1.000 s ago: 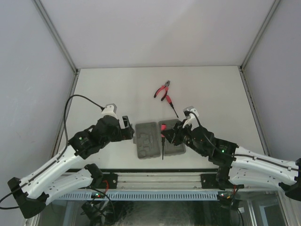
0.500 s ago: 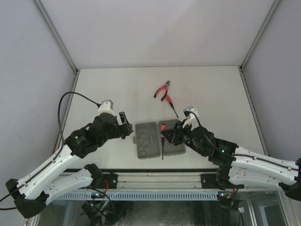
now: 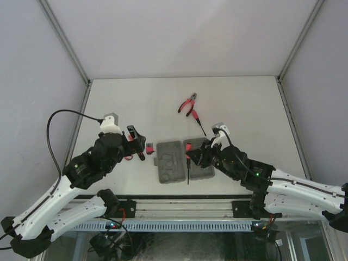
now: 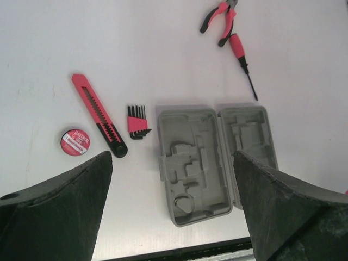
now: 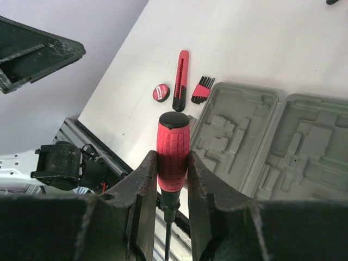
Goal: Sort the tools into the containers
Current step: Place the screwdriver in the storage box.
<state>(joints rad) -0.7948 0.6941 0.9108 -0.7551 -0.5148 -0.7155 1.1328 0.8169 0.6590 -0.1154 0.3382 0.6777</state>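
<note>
**Sorting at an early stage.** The grey plastic hinged tool case (image 4: pixel 187 163) lies open on the white table (image 3: pixel 244 98), near the middle of its near edge. Every moulded slot visible from the left wrist view is empty. The right gripper (image 3: pixel 194 154), jaws closed on the ribbed handle, holds the long red-handled screwdriver (image 5: pixel 173 144) over the case near its hinge, with the thin shaft reaching toward the near edge. Seating this tool appears to be the step in hand. The left gripper (image 3: pixel 137 142) hangs with jaws spread wide and grasps nothing, above the tools lying left of the case. These are three, each apart from the others. The small comb-like set of black keys in a red holder (image 4: pixel 137 122) lies just beside the case's left half, while the red-and-black snap-off knife (image 4: pixel 98 114) and the small round red disc (image 4: pixel 74 142) lie nearer the left edge. Beyond the case, toward the middle of the table, lie the red-handled pliers (image 4: pixel 227 24) and, close against them, the short red-black driver (image 4: pixel 237 48). By this count five tools remain on the table and one is in hand. The disc bears a red label with pale lettering too small to read, and no brand is legible on the case or the tools.
</note>
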